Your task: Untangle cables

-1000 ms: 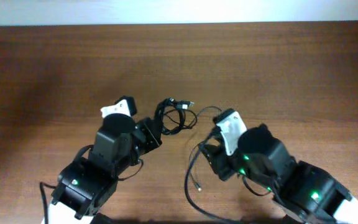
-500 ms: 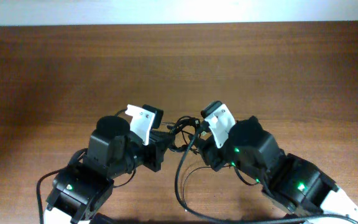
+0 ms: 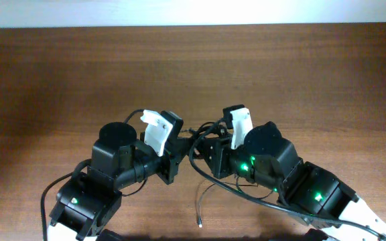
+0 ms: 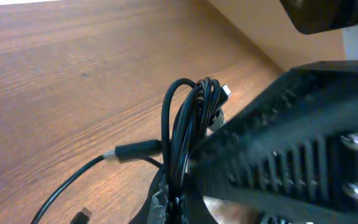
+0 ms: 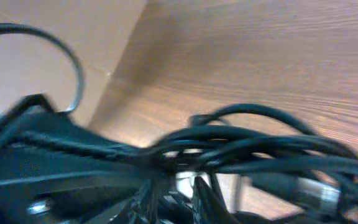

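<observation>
Black cables (image 5: 260,149) (a blurred tangle) mask the right claw (image 5: 173,186).

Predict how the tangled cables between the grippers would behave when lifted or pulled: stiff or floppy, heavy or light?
Probably floppy: the cables bend in tight loops, and one loose end trails off limply. Likely light, since each strand is very thin. Apt to snag rather than slide free, as several strands cross one another.
</observation>
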You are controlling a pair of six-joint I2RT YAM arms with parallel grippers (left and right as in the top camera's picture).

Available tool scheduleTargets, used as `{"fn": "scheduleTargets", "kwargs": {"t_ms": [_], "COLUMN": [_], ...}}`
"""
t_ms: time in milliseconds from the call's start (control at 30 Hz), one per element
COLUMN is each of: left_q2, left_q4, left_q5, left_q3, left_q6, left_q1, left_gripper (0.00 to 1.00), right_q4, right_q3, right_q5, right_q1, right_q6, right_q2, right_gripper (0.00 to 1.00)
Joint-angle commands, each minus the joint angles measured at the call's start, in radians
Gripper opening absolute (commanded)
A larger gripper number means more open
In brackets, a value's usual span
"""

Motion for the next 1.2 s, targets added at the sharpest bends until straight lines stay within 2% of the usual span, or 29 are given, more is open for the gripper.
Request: {"fn": "scheduleTargets", "kwargs": {"t_ms": [0,100,167,300,367,400,433,500,533,567,667,733,867,1000,1100,1167], "left_q2": [-0.011,-0.011,-0.011,-0.011,-0.011,-0.011,-0.011,-0.011,-0.01,-0.005,0.026,0.056,0.059,0.059,0.037,0.015], "left_q4": [0.01,0.01,0.01,0.011,0.01,0.006,-0.014,-0.036,-0.051,-0.05,-0.05,-0.05,-0.048,-0.046,0.002,0.003], "left_q5": [0.097,0.174,0.188,0.253,0.309,0.274,0.171,0.013,-0.141,-0.201,-0.202,-0.124,-0.052,-0.048,0.071,0.092], "left_q3": [0.008,0.008,0.008,0.008,0.008,0.008,0.008,0.008,0.008,0.008,0.008,0.008,0.008,0.008,0.008,0.008], "left_q6": [0.021,0.021,0.021,0.022,0.073,0.072,0.072,0.053,0.012,-0.008,-0.008,-0.007,-0.006,-0.006,-0.006,-0.006], "left_q1": [-0.002,-0.002,-0.002,-0.002,-0.002,-0.002,-0.002,-0.002,-0.002,-0.002,-0.002,-0.002,-0.002,-0.002,-0.002,-0.002], "left_gripper": [0.0,0.0,0.0,0.0,0.0,0.0,0.0,0.0,0.0,0.0,0.0,0.0,0.0,0.0,0.0,0.0], "right_q4": [-0.027,0.004,0.037,0.09,0.115,0.087,-0.007,-0.139,-0.233,-0.262,-0.217,-0.18,-0.195,-0.216,-0.256,-0.257], "right_q3": [0.011,0.011,0.011,0.011,0.011,0.011,0.011,0.011,0.011,0.011,0.011,0.011,0.011,0.011,0.011,0.011], "right_q5": [0.191,0.218,0.217,0.218,0.246,0.292,0.315,0.264,0.22,0.121,0.06,0.077,0.139,0.218,0.245,0.329], "right_q1": [0.002,0.002,0.002,0.002,0.002,0.002,0.002,0.003,0.003,0.003,0.002,0.003,0.003,0.003,0.003,0.002], "right_q6": [0.004,0.004,0.005,0.004,0.003,-0.024,-0.03,-0.031,-0.037,-0.099,-0.106,-0.163,-0.192,-0.192,-0.39,-0.451], "right_q2": [0.017,0.017,0.017,0.019,0.026,0.026,0.022,-0.013,-0.077,-0.192,-0.372,-0.438,-0.355,-0.2,-0.095,-0.046], "right_gripper": [0.19,0.22,0.29,0.3,0.04,0.04,0.04,0.04,0.04,0.04,0.04,0.04,0.27,0.36,0.56,0.62]}}
